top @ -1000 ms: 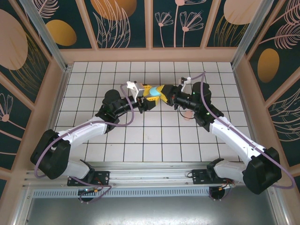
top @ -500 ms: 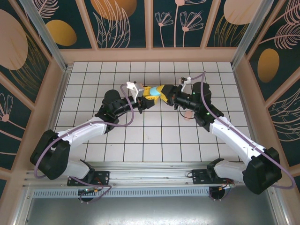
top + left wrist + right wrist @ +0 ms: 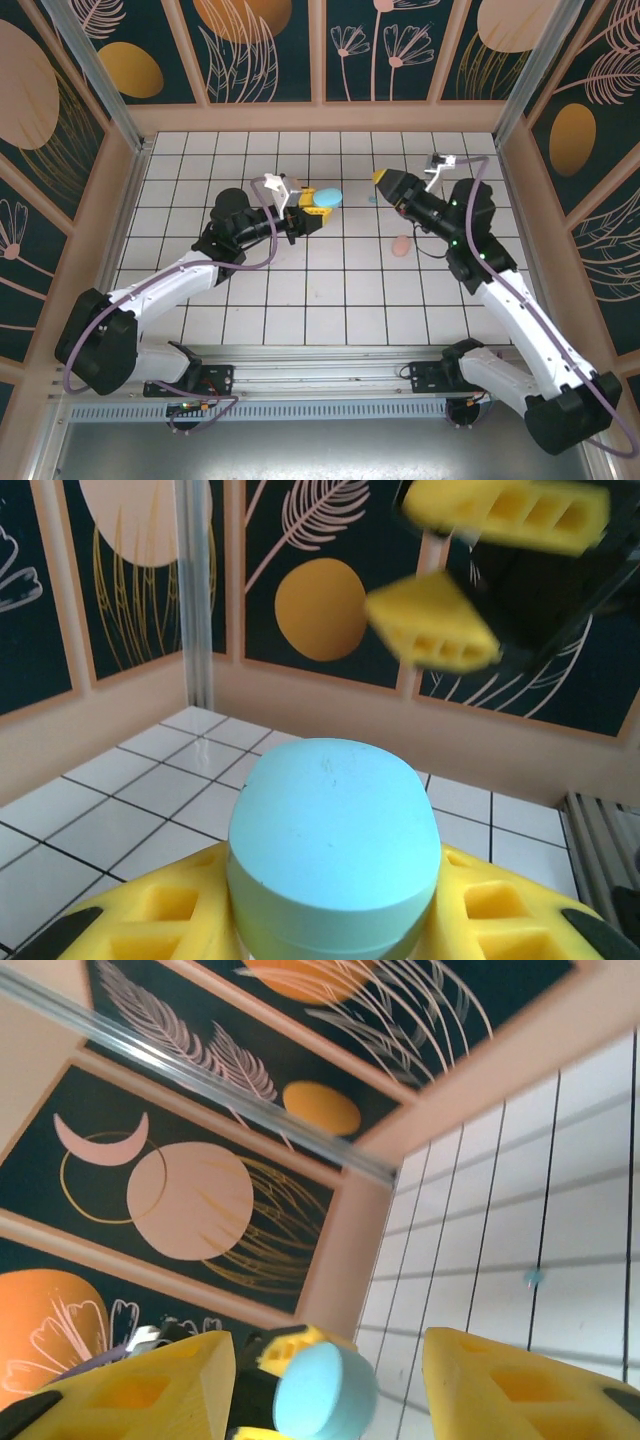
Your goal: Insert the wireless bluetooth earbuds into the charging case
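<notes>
- While pinching the teal case [image 3: 335,850] between both yellow fingers [image 3: 130,930], hold left gripper [image 3: 312,208] level and steady, clear of the tiles.
- Leave right gripper [image 3: 384,180] spread wide and empty, as seen now, until directly above the pick.
- Treat the case as shut: smooth, rounded pale-teal oval with no open gap visible; probably needs opening before inserting anything.
- Look for one of the earbuds [image 3: 533,1278] as a tiny teal speck lying on a white tile of the table [image 3: 200,160], well apart from the held case; too small to tell shape or orientation.
- Descend slowly, straddle the speck, close gently; expect a slick little nub to skid or pop out sideways.
- Match colour, teal into teal; ignore the pink case [image 3: 400,245] resting on the tiles near the right arm.
</notes>
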